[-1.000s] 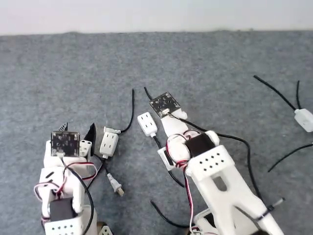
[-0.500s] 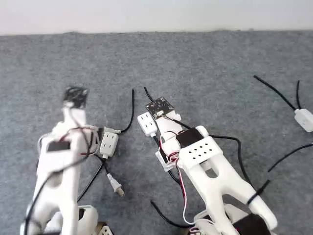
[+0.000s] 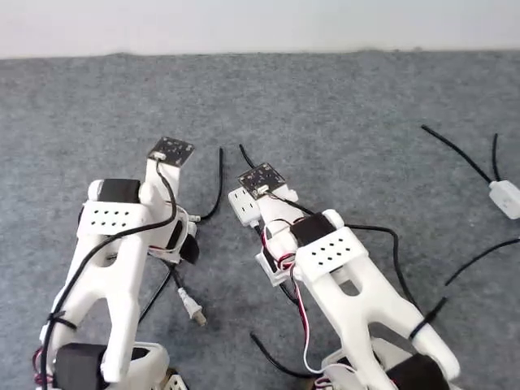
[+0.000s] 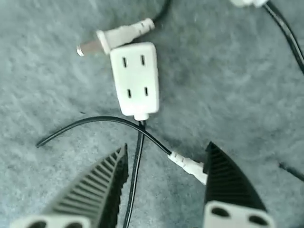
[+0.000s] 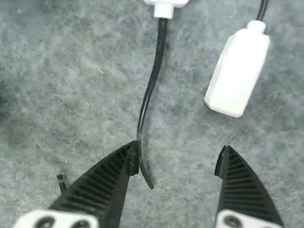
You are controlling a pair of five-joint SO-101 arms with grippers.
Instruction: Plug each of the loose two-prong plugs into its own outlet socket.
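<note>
Left hand: fingers spread, holding nothing; it hangs over the cord end of the socket block.
Socket block: white, flat on the grey counter; both pairs of slots face up and are empty.
Near plug: two bare prongs, lying crosswise just beside the block's far end — not inserted.
Small plug: white, on a black cord, lying close by one finger of the left hand; prongs hidden.
Right hand: fingers spread, empty; one fingertip sits at a black cord, touching or just beside, cannot tell which.
Second socket block: white, lying beside that cord and off to one side of the open hand; its slot face is hidden from this angle.
Far piece: white, cords attached, at the counter's right edge, well apart from both arms; plug or socket, cannot tell.
Progress: by my reading nothing is done yet — no plug seated and none picked up. Every insertion is left.
Print: no writing legible on the blocks, plugs or cords.
</note>
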